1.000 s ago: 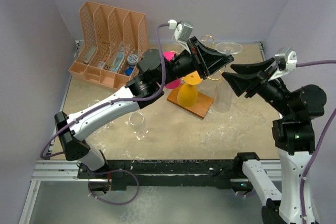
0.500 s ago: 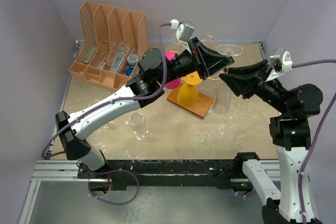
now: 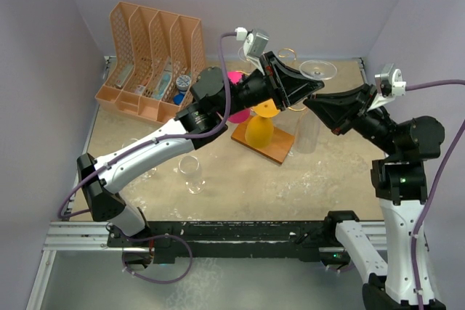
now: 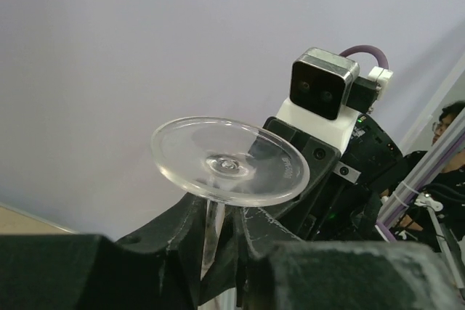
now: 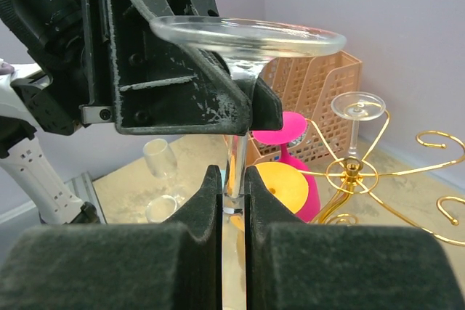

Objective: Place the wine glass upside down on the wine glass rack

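From above, your left gripper [image 3: 314,86] and right gripper [image 3: 312,104] meet just right of the wine glass rack [image 3: 280,152], both at the stem of the wine glass [image 3: 308,134]. The glass is inverted, foot up, with its bowl down beside the rack's wooden base. An orange glass [image 3: 259,130] and a pink glass [image 3: 236,78] sit at the rack; the file organizer [image 3: 149,59] stands at the back left; a clear glass [image 3: 191,172] stands on the table [image 3: 290,186] nearer you.

In your left wrist view, the round foot of the wine glass [image 4: 229,165] fills the middle; its stem drops between your left fingers [image 4: 185,234]. They flank it closely, but you cannot tell whether they press on it.

In your right wrist view, your right fingers [image 5: 207,208] pinch the stem, lower down than the left gripper [image 5: 243,78], which sits just under the foot. Behind them the gold post of the rack [image 5: 352,168] carries a hanging glass [image 5: 356,107], upside down.
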{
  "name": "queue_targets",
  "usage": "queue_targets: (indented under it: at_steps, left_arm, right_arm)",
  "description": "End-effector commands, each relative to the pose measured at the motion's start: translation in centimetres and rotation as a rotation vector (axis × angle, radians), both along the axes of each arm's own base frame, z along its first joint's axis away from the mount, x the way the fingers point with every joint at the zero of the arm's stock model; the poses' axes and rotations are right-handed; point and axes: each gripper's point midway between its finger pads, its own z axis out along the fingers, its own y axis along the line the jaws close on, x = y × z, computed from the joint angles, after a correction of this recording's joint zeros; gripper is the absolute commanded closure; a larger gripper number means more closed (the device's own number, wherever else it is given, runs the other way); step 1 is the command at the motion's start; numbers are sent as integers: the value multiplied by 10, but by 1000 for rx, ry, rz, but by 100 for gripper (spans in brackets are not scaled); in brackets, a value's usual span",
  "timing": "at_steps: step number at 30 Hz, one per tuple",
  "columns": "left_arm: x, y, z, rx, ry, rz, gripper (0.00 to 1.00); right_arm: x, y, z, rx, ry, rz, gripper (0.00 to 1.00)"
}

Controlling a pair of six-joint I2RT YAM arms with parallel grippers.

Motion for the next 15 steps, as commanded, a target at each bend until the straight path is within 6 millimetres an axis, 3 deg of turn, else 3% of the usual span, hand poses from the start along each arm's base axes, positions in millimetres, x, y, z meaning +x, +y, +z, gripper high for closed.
queue_targets:
  at_steps: [1,3,6,15]
  left_arm:
    - [-25,22,42,-114,-38,-34,76]
    - [-21,26,40,-103,-32,4,63]
    - [-11,34,34,-74,-22,78,52]
    - [6,80,5,26,35,301,46]
  right_arm:
    - [0,-10,19,24,-104,-84,100]
    - [2,-16,23,45,-115,-136,100]
    - [4,-30,27,77,-129,-236,100]
    - [5,-71,6,126,-100,-499,100]
